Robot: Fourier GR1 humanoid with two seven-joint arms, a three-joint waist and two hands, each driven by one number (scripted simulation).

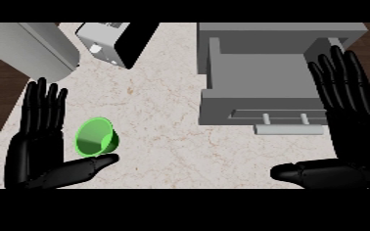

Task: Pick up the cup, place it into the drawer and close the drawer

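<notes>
The cup (96, 137) is bright green, smooth and round, standing upright on the counter (166, 112) at the lower left, its open mouth turned toward the viewer so the paler inside wall shows. Nothing is visible inside it. It sits in the gap between the fingers and thumb of the left hand (29, 147), whose glossy black fingers stand straight and spread just to the cup's left, while the thumb stretches out beneath it, its tip just beside or touching the cup's lower rim; the hand is not closed round the cup.

The counter is a pale, cream stone-like surface with thin brownish veins. Well to the right of the cup stands the drawer (253, 78), a plain matte grey box pulled open from a grey cabinet (282, 29), with a flat bottom, upright walls and a pale bar handle (288, 128) on two short posts at its front. The drawer holds nothing that can be seen. The right hand (343, 103) is spread flat, fingers straight, over the drawer's right side, thumb out below the handle.

At the upper left are a rounded grey appliance (36, 49) and a white box with a black panel (115, 41).
</notes>
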